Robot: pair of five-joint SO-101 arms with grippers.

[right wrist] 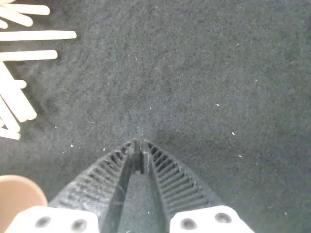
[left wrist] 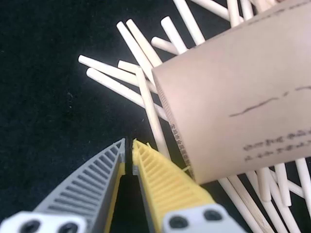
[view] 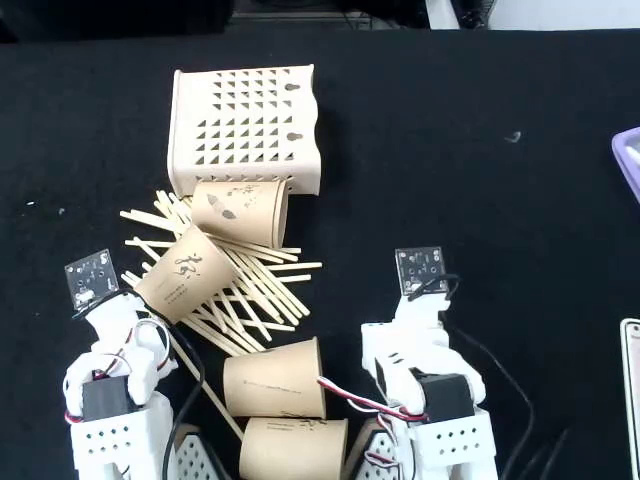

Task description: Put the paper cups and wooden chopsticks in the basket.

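Note:
A pale wooden basket [view: 245, 125] with cut-out triangles lies at the back left of the black table. Several brown paper cups lie on their sides: one [view: 240, 212] at the basket's front, one [view: 185, 272] on the chopstick pile, and two [view: 275, 378] [view: 293, 450] between the arms. Wooden chopsticks [view: 255, 285] are strewn in a heap below the basket. My left gripper [left wrist: 129, 143] is shut and holds nothing, just beside a cup [left wrist: 243, 97] and chopstick ends [left wrist: 116, 80]. My right gripper [right wrist: 138, 143] is shut over bare cloth, with chopstick tips [right wrist: 29, 35] off to one side.
A purple object [view: 628, 155] and a white item [view: 630, 360] sit at the table's right edge. Open black cloth stretches right of the basket and ahead of the right arm [view: 420, 370]. A cup rim [right wrist: 17, 194] lies close to the right gripper.

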